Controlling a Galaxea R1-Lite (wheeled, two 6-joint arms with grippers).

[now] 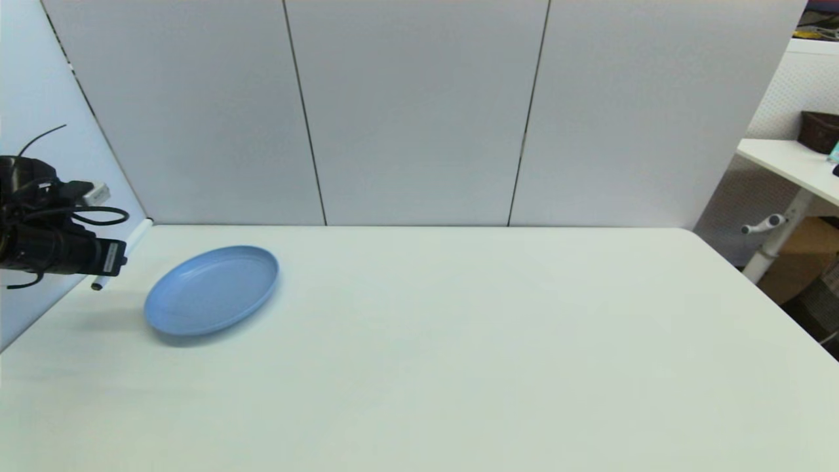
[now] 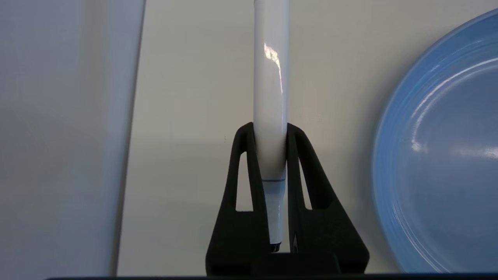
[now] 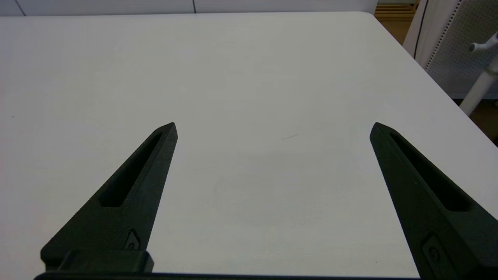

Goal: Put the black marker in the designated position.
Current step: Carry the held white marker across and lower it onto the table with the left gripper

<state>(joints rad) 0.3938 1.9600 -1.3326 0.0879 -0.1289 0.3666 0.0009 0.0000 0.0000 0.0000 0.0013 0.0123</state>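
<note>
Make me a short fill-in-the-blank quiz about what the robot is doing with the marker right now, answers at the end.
1. The black marker is clamped between the fingers of the ____ gripper.
2. The plate beside the marker is ____ in colour.
3. The right gripper hangs over bare table with its fingers ____.
4. Nothing lies on the ____.

Missing words: left; blue; open; plate

The right hand (image 3: pixel 272 128) is seen with its black fingers (image 3: pixel 128 194) spread wide over the bare white desk (image 3: pixel 253 70); a white stand (image 3: pixel 480 83) is glimpsed upper right.
</note>
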